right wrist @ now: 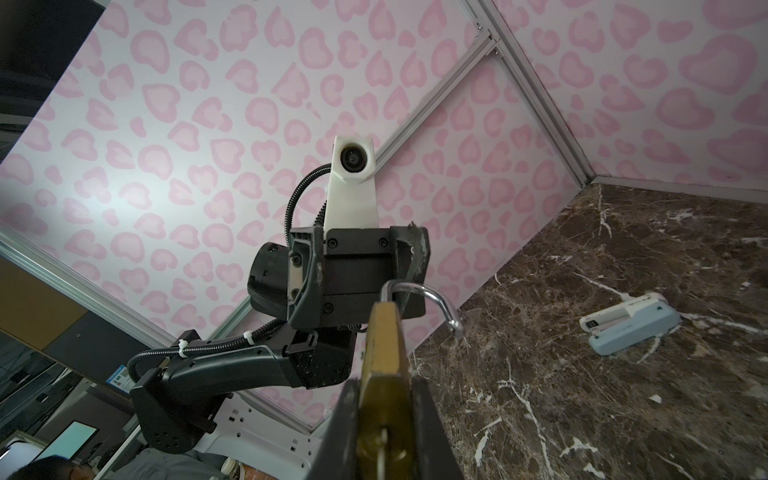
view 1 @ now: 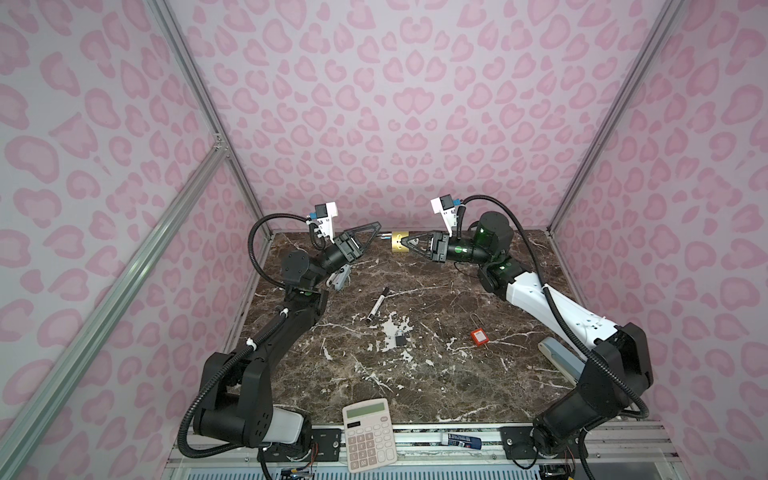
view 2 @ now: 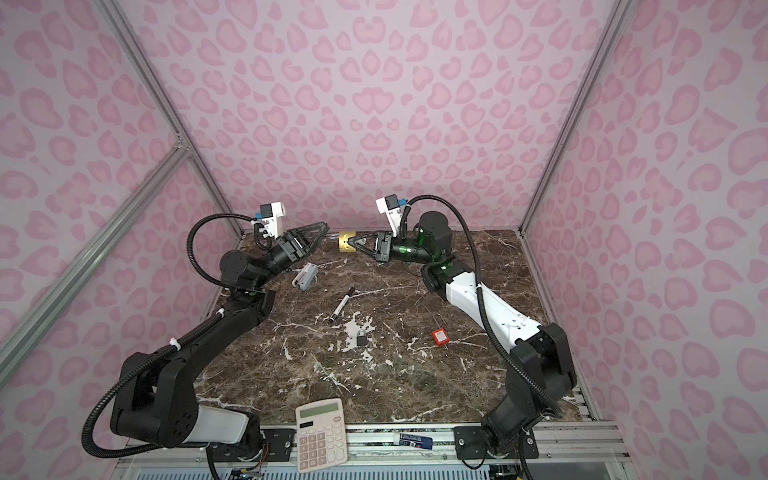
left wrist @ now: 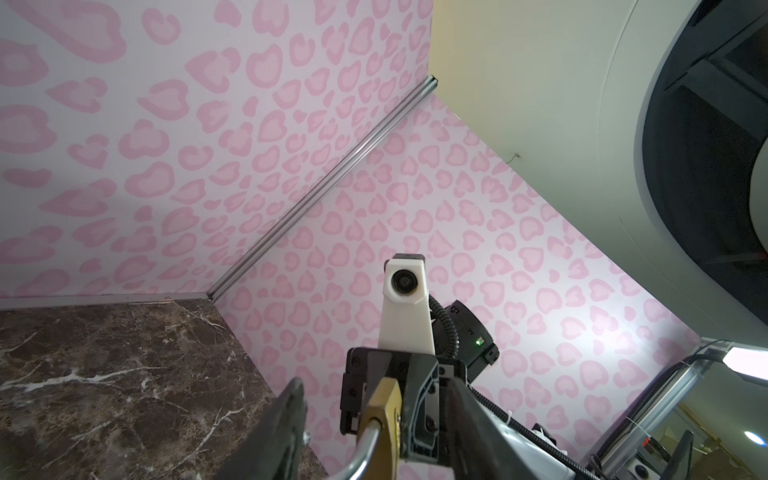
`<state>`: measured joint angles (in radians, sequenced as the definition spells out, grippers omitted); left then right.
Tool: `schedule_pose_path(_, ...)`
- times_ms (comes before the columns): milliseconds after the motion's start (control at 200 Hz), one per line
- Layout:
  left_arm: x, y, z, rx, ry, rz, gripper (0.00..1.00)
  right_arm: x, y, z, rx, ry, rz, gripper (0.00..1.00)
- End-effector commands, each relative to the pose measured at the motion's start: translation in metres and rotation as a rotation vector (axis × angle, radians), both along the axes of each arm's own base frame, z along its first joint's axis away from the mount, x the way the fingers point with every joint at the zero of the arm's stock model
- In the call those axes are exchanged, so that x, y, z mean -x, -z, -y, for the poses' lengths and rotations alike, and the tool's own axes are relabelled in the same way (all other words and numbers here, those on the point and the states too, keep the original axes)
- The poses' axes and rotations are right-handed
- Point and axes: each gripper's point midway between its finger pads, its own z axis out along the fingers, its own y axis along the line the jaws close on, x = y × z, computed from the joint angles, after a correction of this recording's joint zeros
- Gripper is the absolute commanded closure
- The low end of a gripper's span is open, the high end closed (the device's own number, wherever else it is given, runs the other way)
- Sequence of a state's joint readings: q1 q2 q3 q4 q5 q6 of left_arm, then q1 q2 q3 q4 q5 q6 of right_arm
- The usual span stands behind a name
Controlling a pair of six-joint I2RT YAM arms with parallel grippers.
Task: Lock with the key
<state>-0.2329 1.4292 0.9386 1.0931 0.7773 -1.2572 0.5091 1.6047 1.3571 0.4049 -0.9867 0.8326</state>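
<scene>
A brass padlock [view 1: 400, 241] [view 2: 345, 242] hangs in the air near the back wall, and my right gripper [view 1: 409, 241] [view 2: 355, 242] [right wrist: 384, 432] is shut on its body [right wrist: 384, 345]. Its silver shackle [right wrist: 436, 299] stands swung open. A thin metal key blade [right wrist: 381, 451] shows edge-on in the keyhole between the right fingers. My left gripper [view 1: 376, 231] [view 2: 326, 231] [left wrist: 376, 390] faces the lock from the left, open. The shackle [left wrist: 365, 453] passes between its spread fingers [left wrist: 286, 424], and I cannot tell whether it touches them.
On the marble table [view 1: 436, 374] lie a small dark padlock [view 1: 400, 338], a red padlock [view 1: 478, 336], a marker pen [view 1: 377, 305] and a grey-white device [view 2: 305, 276] under the left wrist. A calculator [view 1: 369, 434] and a glue tube [view 1: 463, 440] sit at the front edge. A pale case [view 1: 561, 357] lies by the right arm.
</scene>
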Motion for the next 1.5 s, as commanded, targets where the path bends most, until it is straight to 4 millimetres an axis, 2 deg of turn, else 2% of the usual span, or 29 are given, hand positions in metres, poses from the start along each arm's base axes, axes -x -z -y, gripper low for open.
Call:
schedule_pose_path(0,0.004,0.001,0.001,-0.005,0.017,0.008,0.45,0.0,-0.022,0.003,-0.06,-0.002,0.067,1.0)
schedule_pose_path(275,0.005,0.0,0.003,-0.012,0.03,0.011,0.48,-0.003,-0.028,0.007,-0.089,0.004,0.071,1.0)
schedule_pose_path(510,0.007,-0.001,0.003,-0.014,0.033,0.015,0.53,-0.008,-0.023,0.007,-0.083,0.011,0.06,1.0)
schedule_pose_path(690,0.008,-0.002,0.003,-0.018,0.036,0.016,0.63,-0.01,-0.021,0.007,-0.081,0.007,0.06,1.0)
schedule_pose_path(710,0.009,-0.002,0.003,-0.019,0.034,0.02,0.67,-0.01,-0.021,0.008,-0.081,0.006,0.06,1.0)
schedule_pose_path(810,0.009,-0.003,0.003,-0.018,0.034,0.019,0.77,-0.01,-0.019,0.007,-0.078,-0.002,0.059,1.0)
schedule_pose_path(1070,0.011,-0.005,0.003,-0.025,0.039,0.029,0.96,-0.006,-0.02,0.006,-0.083,-0.033,0.065,1.0)
schedule_pose_path(1290,0.021,-0.011,0.005,-0.041,0.053,0.088,0.96,0.011,-0.039,0.006,-0.178,-0.152,0.085,1.0)
schedule_pose_path(1495,0.031,-0.022,0.007,-0.048,0.067,0.131,0.96,0.014,-0.046,0.007,-0.257,-0.183,0.096,1.0)
